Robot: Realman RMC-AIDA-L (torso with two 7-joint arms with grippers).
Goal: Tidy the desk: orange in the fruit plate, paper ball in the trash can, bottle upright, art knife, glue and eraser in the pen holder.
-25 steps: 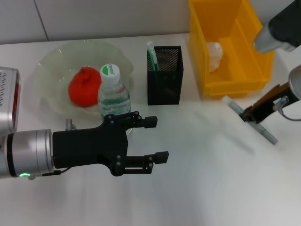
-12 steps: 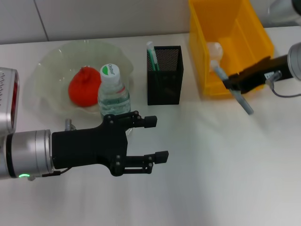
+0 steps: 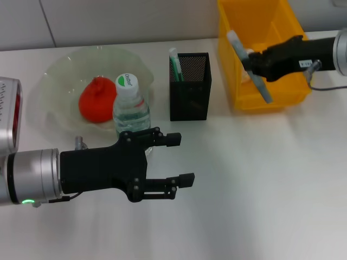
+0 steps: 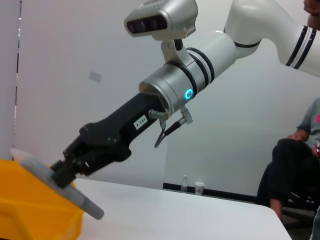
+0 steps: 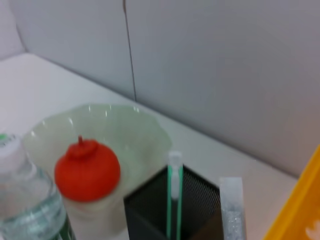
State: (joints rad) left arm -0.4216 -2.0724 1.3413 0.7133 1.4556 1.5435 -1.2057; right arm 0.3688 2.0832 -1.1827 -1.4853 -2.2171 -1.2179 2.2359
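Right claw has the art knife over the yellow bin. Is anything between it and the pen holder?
Nothing visible stands between them. The right claw holds the art knife above the trash can, and the pen holder is beside the can across bare table. A green-and-white stick already occupies one corner of the holder.

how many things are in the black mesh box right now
1 visible: a green-and-white stick standing in the pen holder at its left corner. Smaller items may lie hidden below the mesh walls.

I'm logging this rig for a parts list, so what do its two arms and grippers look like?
Left gripper: matte black, two straight parallel fingers, on a silver cylindrical wrist with a green light. Right gripper: black too, small white label, thin cable looping beside it, silver wrist with a glowing blue ring, glossy white arm with dark bands.
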